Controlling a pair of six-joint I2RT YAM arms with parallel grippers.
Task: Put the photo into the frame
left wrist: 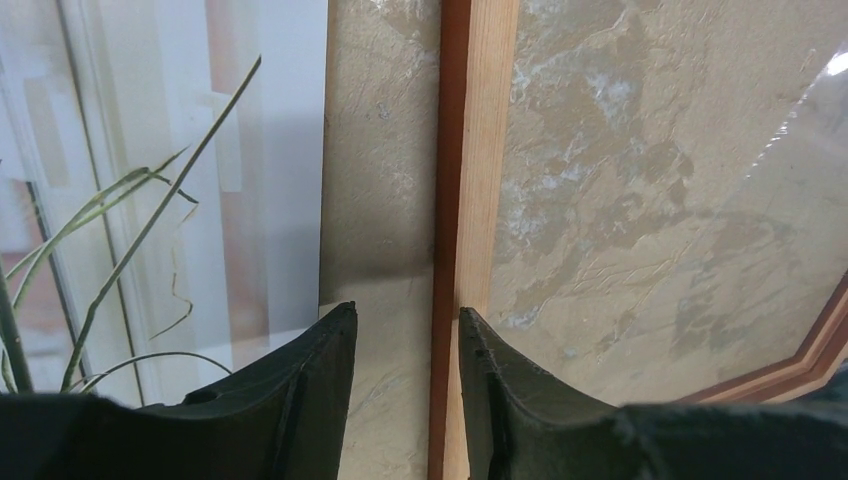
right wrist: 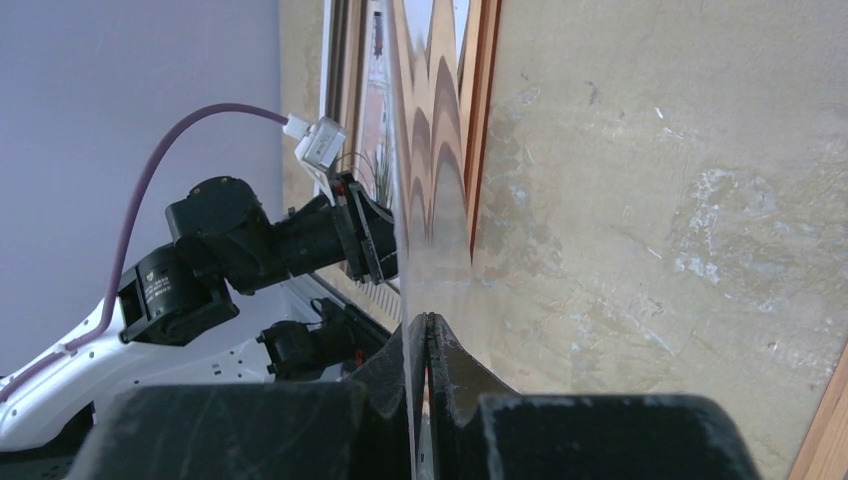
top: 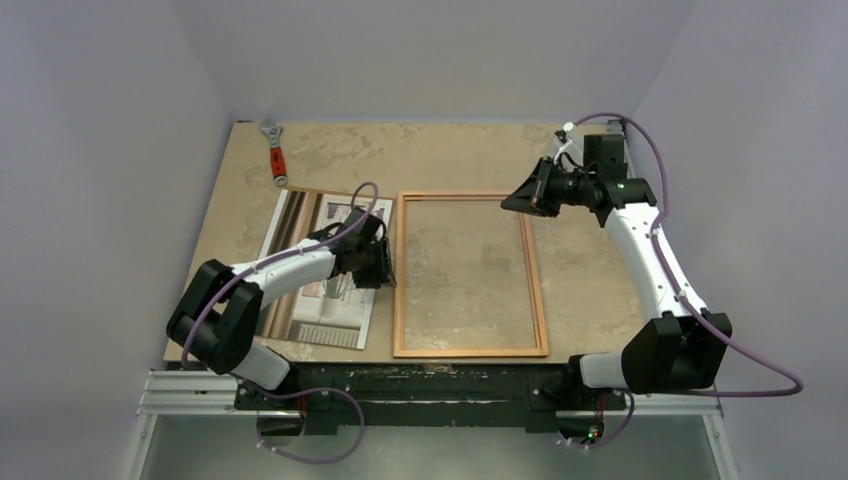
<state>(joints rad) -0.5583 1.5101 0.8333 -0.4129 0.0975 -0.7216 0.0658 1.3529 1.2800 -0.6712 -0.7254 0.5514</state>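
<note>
The photo (top: 300, 215) lies face up on the left of the table, its grassy plant showing in the left wrist view (left wrist: 150, 150). The thin wooden frame (top: 470, 350) lies flat just to its right. My left gripper (top: 385, 262) hangs low over the frame's left rail (left wrist: 480, 150). Its jaws (left wrist: 400, 315) stand apart, one finger over the bare strip beside the photo, the other on the rail. My right gripper (top: 510, 203), at the frame's far right corner, is shut (right wrist: 427, 320) on a thin clear sheet (right wrist: 430, 200), holding that edge tilted up off the frame.
A wrench with a red handle (top: 274, 152) lies at the table's far left corner. The left arm (right wrist: 230, 250) with its purple cable reaches over the photo. Grey walls close in the table on three sides.
</note>
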